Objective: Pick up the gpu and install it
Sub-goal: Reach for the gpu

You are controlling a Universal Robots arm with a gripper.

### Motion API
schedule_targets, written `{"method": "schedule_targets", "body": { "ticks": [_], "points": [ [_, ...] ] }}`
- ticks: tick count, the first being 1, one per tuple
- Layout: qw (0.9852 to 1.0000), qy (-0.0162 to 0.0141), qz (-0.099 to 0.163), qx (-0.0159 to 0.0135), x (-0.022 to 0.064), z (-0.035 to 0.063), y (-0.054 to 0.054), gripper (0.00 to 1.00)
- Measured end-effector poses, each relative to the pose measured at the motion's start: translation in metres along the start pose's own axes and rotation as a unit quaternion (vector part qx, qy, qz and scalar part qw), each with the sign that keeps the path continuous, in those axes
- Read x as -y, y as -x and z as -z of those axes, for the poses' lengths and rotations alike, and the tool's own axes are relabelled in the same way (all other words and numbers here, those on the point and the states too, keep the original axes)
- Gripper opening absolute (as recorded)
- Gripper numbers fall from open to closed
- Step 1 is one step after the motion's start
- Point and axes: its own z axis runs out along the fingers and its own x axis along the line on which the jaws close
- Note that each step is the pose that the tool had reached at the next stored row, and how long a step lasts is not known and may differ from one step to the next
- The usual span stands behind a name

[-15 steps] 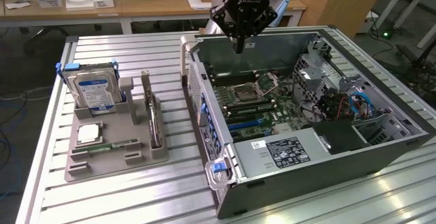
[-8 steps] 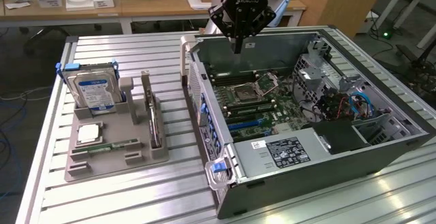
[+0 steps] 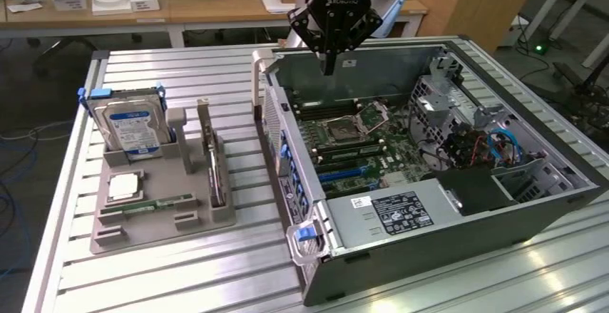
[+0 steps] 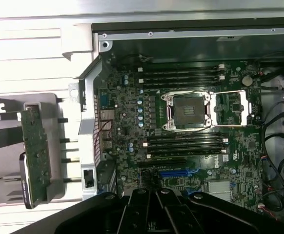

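Observation:
The gpu (image 3: 215, 165) stands on its edge in a slot of the grey holder tray (image 3: 157, 220), left of the open computer case (image 3: 428, 185) in the exterior view. In the wrist view the gpu (image 4: 35, 151) shows as a green board edge beside the case wall. My gripper (image 3: 329, 65) hangs over the case's motherboard, well apart from the gpu. Its fingers are shut together with nothing between them. The black gripper body (image 4: 154, 195) shows above the motherboard (image 4: 132, 122).
The tray also holds a hard drive with a blue-white label (image 3: 133, 131), a processor chip (image 3: 125, 185) and a narrow memory stick (image 3: 152, 204). Inside the case are an open processor socket (image 4: 188, 111), a blue slot (image 4: 173, 172) and loose cables (image 3: 476, 145). A ribbed metal table (image 3: 190, 277) carries everything.

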Motion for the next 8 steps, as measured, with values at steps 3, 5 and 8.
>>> {"method": "schedule_targets", "body": {
  "ticks": [3, 5, 8],
  "points": [
    [1.0000, 0.0000, 0.000, 0.0000, 0.0001, 0.0000, -0.0015, 0.10],
    [1.0000, 0.0000, 0.000, 0.0000, 0.0002, 0.0001, -0.0025, 0.10],
    [1.0000, 0.0000, 0.000, 0.0000, 0.0003, 0.0001, -0.0040, 0.10]
  ]
}}
